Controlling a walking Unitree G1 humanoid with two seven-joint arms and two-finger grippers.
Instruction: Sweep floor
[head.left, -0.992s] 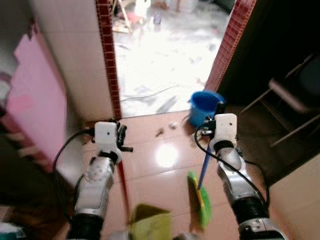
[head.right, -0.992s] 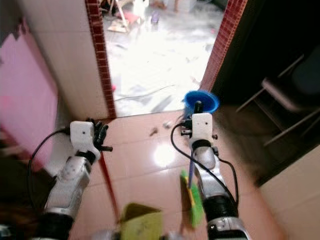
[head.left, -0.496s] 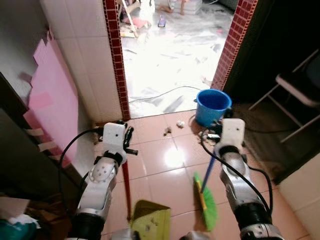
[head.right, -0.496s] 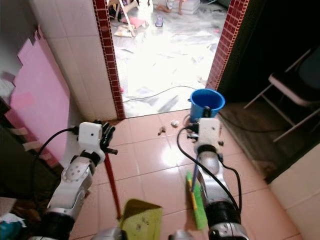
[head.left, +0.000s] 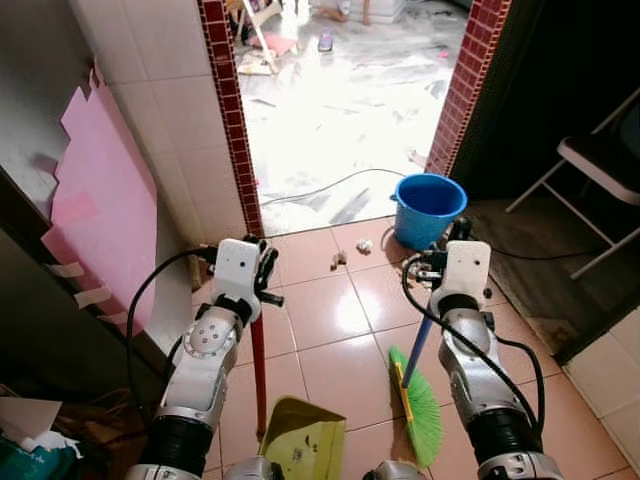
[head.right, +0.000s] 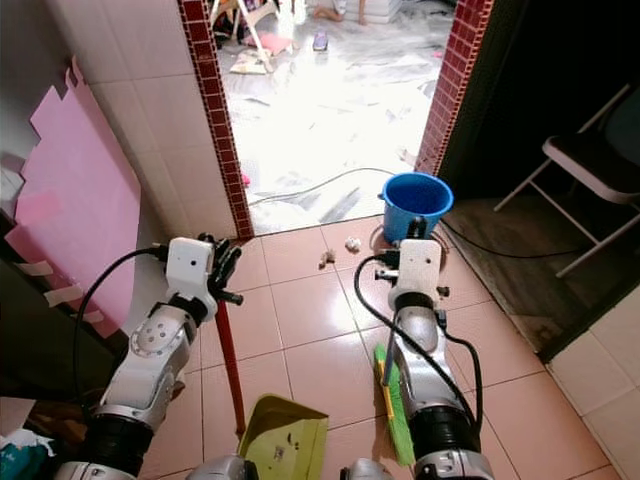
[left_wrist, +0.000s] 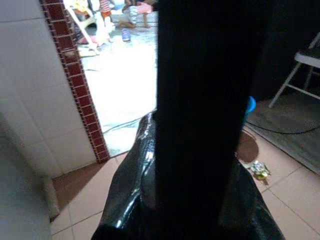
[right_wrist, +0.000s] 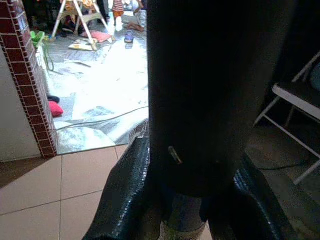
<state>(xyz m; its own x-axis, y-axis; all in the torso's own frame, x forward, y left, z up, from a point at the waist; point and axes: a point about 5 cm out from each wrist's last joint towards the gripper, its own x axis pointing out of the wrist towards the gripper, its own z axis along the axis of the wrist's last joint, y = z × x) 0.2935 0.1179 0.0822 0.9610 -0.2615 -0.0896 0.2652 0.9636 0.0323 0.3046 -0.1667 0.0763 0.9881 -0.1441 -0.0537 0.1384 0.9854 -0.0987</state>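
Note:
My left gripper (head.left: 262, 282) is shut on the red handle (head.left: 258, 365) of a yellow-green dustpan (head.left: 305, 442), which rests on the tan tiles close to my feet. My right gripper (head.left: 433, 270) is shut on the blue handle (head.left: 417, 340) of a green broom (head.left: 422, 418); its bristles touch the floor beside the dustpan. Two small crumpled scraps (head.left: 340, 259) (head.left: 364, 244) lie on the tiles ahead, near a blue bucket (head.left: 428, 208). In both wrist views a dark handle (left_wrist: 200, 100) (right_wrist: 210, 90) stands between the black fingers.
A doorway framed by red tile strips (head.left: 228, 120) opens onto a bright pale floor with a cable (head.left: 330, 185) across it. A folding chair (head.left: 600, 165) stands in the dark at the right. A pink sheet (head.left: 100, 190) leans on the left wall beside dark furniture.
The whole picture has shifted and sharpened as the camera moved. Both grippers keep their hold on the dustpan handle and the broom handle.

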